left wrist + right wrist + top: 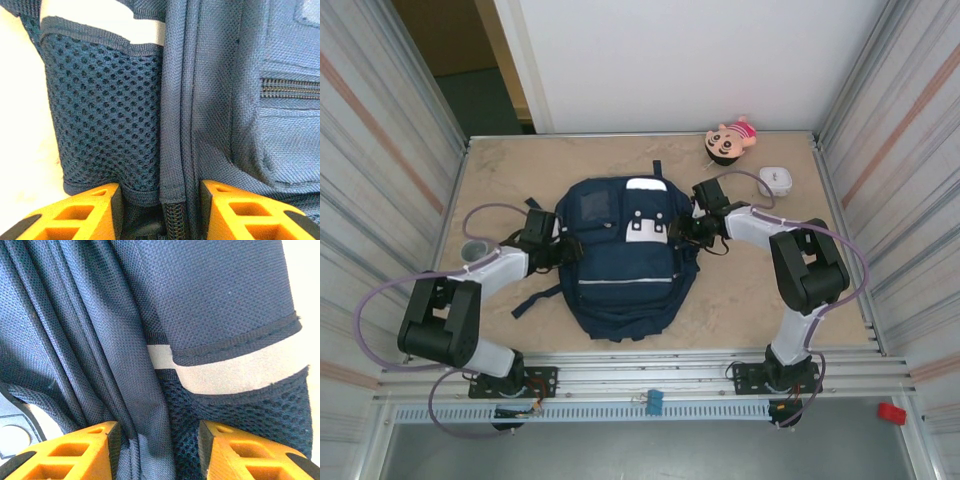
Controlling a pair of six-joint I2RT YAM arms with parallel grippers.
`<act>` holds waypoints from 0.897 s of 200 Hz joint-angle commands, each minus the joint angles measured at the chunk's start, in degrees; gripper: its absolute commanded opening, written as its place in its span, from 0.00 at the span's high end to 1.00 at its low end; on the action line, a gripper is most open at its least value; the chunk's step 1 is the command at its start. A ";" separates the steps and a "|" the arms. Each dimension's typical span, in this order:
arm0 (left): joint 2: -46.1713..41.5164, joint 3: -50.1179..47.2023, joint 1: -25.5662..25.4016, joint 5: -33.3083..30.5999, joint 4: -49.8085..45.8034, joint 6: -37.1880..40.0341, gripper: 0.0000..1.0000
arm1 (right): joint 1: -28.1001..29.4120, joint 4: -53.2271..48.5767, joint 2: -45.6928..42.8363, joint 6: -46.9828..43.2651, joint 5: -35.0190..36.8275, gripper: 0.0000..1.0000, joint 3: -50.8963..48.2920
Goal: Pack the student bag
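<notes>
Lying lengthwise near-to-far, the student bag has the left claw and right claw straddling fabric on its matching sides; whether clamped, I cannot tell.

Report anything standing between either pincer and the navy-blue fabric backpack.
Nothing visible does. The left pincer and the right pincer each straddle a fold of the large navy-blue fabric backpack at its sides, with fabric directly between their orange fingers. Whether either grip is tight, I cannot tell.
</notes>
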 commanded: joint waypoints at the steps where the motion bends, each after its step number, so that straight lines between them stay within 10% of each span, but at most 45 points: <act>1: 4.15 1.90 -4.60 2.35 4.65 -1.89 0.59 | -2.99 -2.52 0.01 1.05 1.54 0.56 -3.02; 96: 13.18 14.77 -8.87 0.15 5.70 -2.19 0.50 | -13.69 -8.24 -0.55 -7.37 -2.26 0.46 0.28; 163: -11.42 14.43 -6.60 -16.13 -2.58 12.14 0.01 | -15.63 -17.33 -26.15 -11.66 7.64 0.23 5.25; 170: -14.41 12.61 -6.36 -19.49 -1.29 15.12 0.01 | -16.44 -16.77 -29.02 -12.76 9.24 0.01 4.73; 179: -18.01 8.91 -5.62 -23.36 2.04 19.22 0.01 | -17.56 -15.60 -32.50 -14.24 11.22 0.01 3.47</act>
